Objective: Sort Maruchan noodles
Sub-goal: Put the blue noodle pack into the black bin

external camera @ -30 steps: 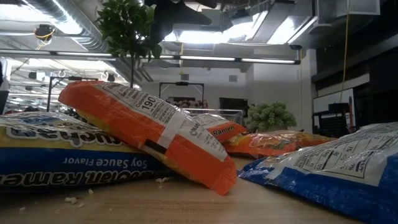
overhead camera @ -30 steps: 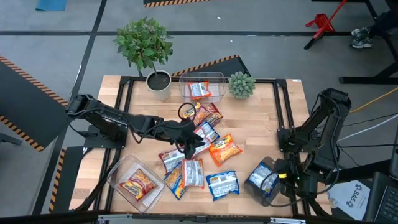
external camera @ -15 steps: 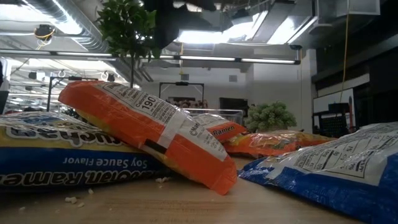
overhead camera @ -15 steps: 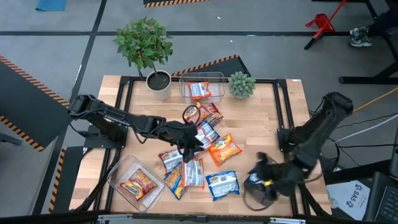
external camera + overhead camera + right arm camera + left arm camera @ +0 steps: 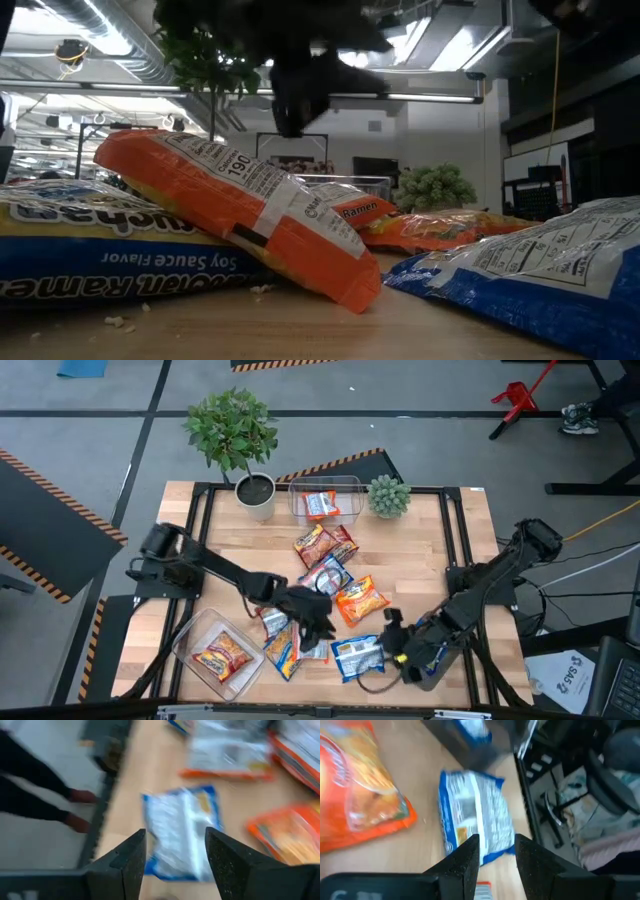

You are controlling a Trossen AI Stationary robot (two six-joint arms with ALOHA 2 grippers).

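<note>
Several noodle packets lie flat in the middle of the table: red ones (image 5: 325, 543), a blue-and-white one (image 5: 330, 575), an orange one (image 5: 360, 598), a small heap (image 5: 285, 638) and a blue one (image 5: 358, 657) near the near edge. My left gripper (image 5: 318, 628) hovers open over the heap's right side. In its wrist view the fingers' gap (image 5: 497, 855) faces the blue packet (image 5: 475, 820), next to an orange packet (image 5: 360, 795). My right gripper (image 5: 390, 628) is open just right of the blue packet, which shows ahead of its fingers (image 5: 182, 830).
A clear tub (image 5: 325, 500) at the far edge holds a packet; another clear tub (image 5: 215, 652) at the near left holds a red one. A potted plant (image 5: 256, 493) and a small green plant (image 5: 388, 495) stand at the far edge. In the low view, an orange packet (image 5: 240, 200) leans on a blue one.
My left gripper has moved toward the near edge and slightly right, from over the central packets to over the heap. My right arm has swung from the near right corner toward the table's left, bringing its gripper beside the blue packet. No packet has visibly moved.
</note>
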